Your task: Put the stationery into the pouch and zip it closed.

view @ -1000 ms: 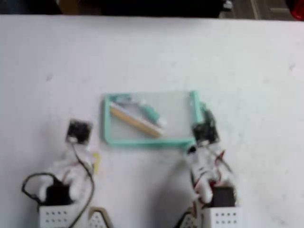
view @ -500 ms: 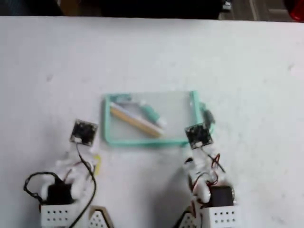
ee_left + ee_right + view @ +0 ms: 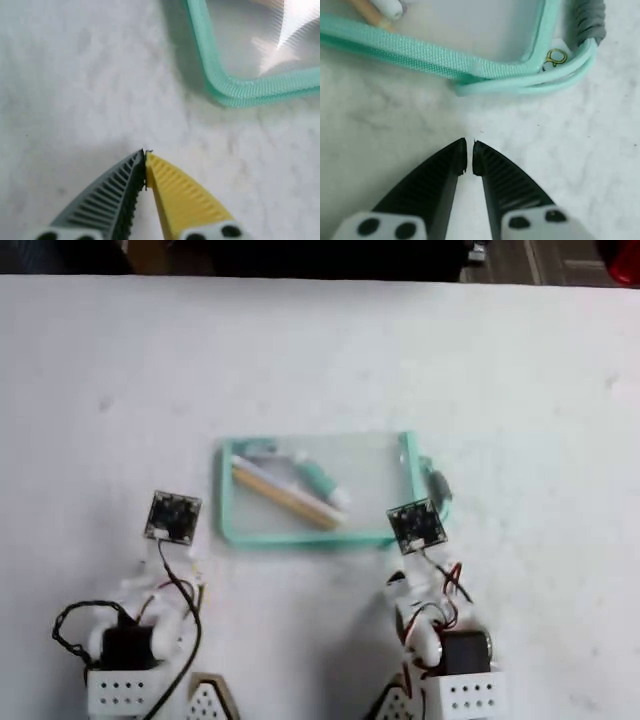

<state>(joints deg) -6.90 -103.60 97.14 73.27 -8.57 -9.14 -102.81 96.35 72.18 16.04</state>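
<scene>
**Q:** Two grippers, one pouch: where do we find each?

**A:** We find the clear, mint-trimmed pouch [image 3: 300,538] lying flat at mid-table, with a wooden pencil [image 3: 280,495] and a teal-and-white stick [image 3: 320,480] inside it. The left gripper [image 3: 145,160], one finger grey and one yellow, hangs just off the pouch's left corner on the arms' side, tips pressed together on nothing. The black right gripper [image 3: 469,150] hangs just off the right corner on that side, its tips all but meeting, likewise empty.

**Q:** What do we judge could go wrong?

**A:** The mint pull cord [image 3: 555,80] with its grey toggle [image 3: 590,20] lies at the pouch's right end, and we cannot tell whether the zip is run fully home. If it is not, a tug on the cord with nothing pinning the pouch would likely drag the light pouch across the table instead of moving the slider. Pincers this closed would also only nudge the thin cord unless they part first.

**Q:** And the setting?

**A:** We note a white, faintly marbled tabletop [image 3: 500,370]. Beyond its far edge lie a dark band of room and a red object [image 3: 622,255] at the corner.
</scene>
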